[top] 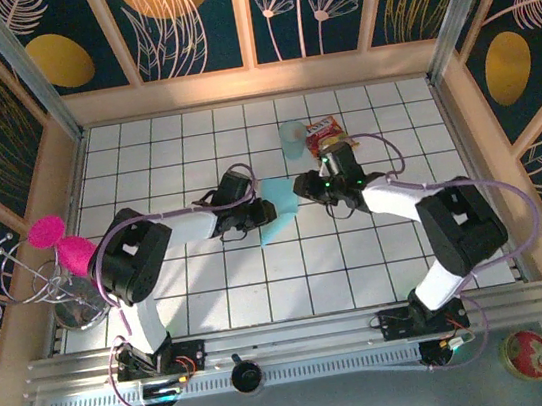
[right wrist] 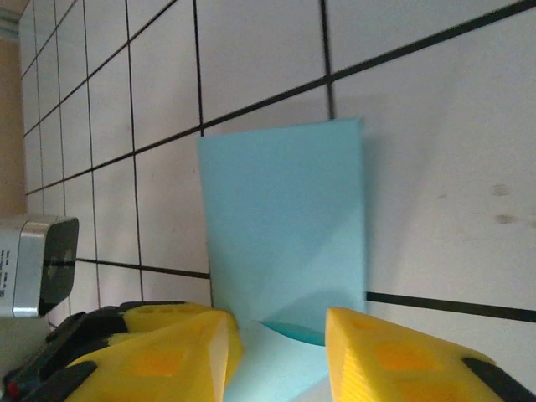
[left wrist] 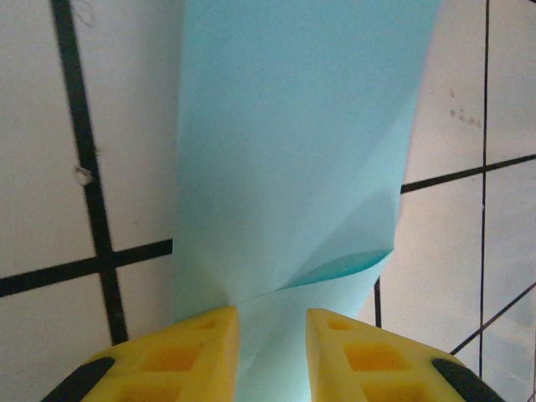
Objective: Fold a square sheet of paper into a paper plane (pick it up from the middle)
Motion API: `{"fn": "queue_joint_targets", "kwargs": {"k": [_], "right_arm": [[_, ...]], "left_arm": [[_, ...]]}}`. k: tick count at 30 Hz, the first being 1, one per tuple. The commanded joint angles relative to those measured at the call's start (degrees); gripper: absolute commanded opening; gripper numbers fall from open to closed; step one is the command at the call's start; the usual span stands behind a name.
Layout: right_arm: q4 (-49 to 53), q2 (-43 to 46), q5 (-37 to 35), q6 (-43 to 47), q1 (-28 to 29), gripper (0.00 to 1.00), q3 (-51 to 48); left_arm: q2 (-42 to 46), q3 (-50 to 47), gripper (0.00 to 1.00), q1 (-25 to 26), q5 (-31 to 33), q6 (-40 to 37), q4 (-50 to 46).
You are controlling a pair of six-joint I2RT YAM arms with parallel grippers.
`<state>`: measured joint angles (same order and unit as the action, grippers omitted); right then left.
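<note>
A pale see-through blue cup (top: 292,139) and a red-and-yellow snack packet (top: 327,139) sat on the white tiled counter (top: 213,292), just behind the right fingers (top: 303,190) and close to that arm. The light teal square sheet of paper (top: 277,211) lay in the middle of the counter, between the two arms. It looked narrower than a square and had a slanting crease.

The left fingers (top: 251,209) were apart, with paper in the gap. The right fingers were apart too, around an edge of the paper. I could not tell if either pair touched it.

From above, the black left arm head hid part of the left side of the paper. A grey metal block (right wrist: 33,264) in the right wrist view was cut off at the side.

Wooden walls (top: 254,82) closed in the counter, but bare tiles lay all round the paper, so there was lots of room.
</note>
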<state>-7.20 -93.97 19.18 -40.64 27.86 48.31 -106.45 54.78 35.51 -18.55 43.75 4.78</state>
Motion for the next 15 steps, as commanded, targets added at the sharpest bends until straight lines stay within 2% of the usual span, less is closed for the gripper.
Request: {"fn": "queue_joint_targets", "kwargs": {"k": [1, 10, 15], "right_arm": [[-1.26, -3.81, 3.41, 1.05, 0.92, 0.32, 3.82], [5.9, -17.96, 1.6, 7.76, 1.35, 0.24, 18.11], [10.34, -23.69, -2.76, 9.14, 1.43, 0.23, 23.55]], "left_arm": [[-0.33, 0.22, 0.26, -0.36, -0.55, 0.56, 1.37], [1.14, 0.41, 0.25, -0.43, 0.68, 0.51, 0.38], [1.16, -0.38, 0.25, -0.43, 0.53, 0.88, 0.55]]}}
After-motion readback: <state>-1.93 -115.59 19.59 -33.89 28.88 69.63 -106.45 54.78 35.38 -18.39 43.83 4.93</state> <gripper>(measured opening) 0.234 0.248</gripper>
